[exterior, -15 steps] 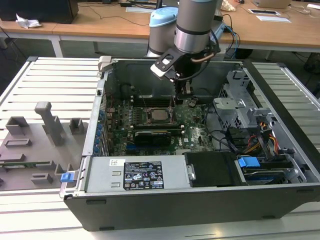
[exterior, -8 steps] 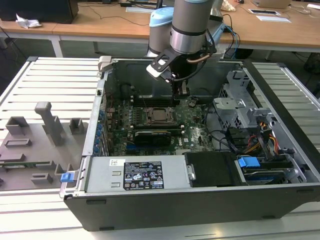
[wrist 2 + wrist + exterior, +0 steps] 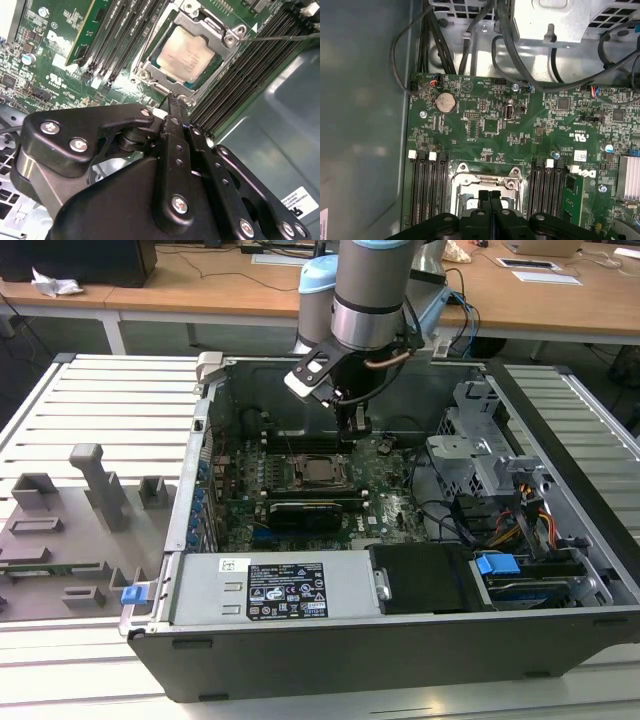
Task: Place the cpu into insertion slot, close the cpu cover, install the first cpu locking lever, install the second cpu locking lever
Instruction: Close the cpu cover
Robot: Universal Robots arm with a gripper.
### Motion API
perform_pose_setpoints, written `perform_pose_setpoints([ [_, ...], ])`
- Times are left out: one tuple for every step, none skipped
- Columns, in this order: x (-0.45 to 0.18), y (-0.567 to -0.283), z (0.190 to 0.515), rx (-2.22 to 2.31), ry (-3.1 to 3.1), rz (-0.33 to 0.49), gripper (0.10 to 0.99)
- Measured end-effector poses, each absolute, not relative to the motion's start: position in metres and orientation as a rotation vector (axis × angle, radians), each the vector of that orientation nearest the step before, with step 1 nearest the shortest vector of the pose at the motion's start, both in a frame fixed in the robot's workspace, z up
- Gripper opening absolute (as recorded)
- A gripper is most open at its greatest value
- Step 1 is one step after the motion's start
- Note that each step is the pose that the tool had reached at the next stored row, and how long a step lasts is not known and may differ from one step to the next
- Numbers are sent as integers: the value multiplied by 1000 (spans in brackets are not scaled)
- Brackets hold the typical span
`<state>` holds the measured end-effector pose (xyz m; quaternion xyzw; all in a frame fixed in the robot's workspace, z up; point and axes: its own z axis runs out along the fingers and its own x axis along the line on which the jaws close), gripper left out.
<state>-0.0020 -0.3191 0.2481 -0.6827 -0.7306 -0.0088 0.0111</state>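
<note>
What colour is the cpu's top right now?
Pale silvery beige metal; the cpu shows best in the second wrist view.

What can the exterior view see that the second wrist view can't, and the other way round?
The exterior view adds the whole open computer case, the robot arm reaching in, and a grey fixture tray on the exterior view's left. The second wrist view adds a close look: the cpu cover lies down around the cpu, with memory slots beside it. Both share the green motherboard and the shut gripper by the socket's edge.
</note>
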Motion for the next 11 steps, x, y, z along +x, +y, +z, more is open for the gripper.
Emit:
perform_pose_setpoints([
  [-2, -319, 247, -2129, -2279, -26, 106],
  [-2, -319, 245, -2128, -2278, -24, 106],
  [-3, -319, 244, -2128, -2277, -23, 106],
  [-3, -320, 243, -2127, -2277, -22, 106],
  [-4, -320, 241, -2127, -2276, -21, 106],
  [-5, -320, 240, -2127, -2276, -21, 106],
  [-7, -320, 239, -2126, -2276, -21, 106],
  [-10, -320, 239, -2126, -2277, -21, 106],
  [-12, -320, 238, -2125, -2277, -21, 106],
  [-15, -320, 238, -2125, -2278, -21, 106],
  [-17, -320, 237, -2125, -2278, -21, 106],
])
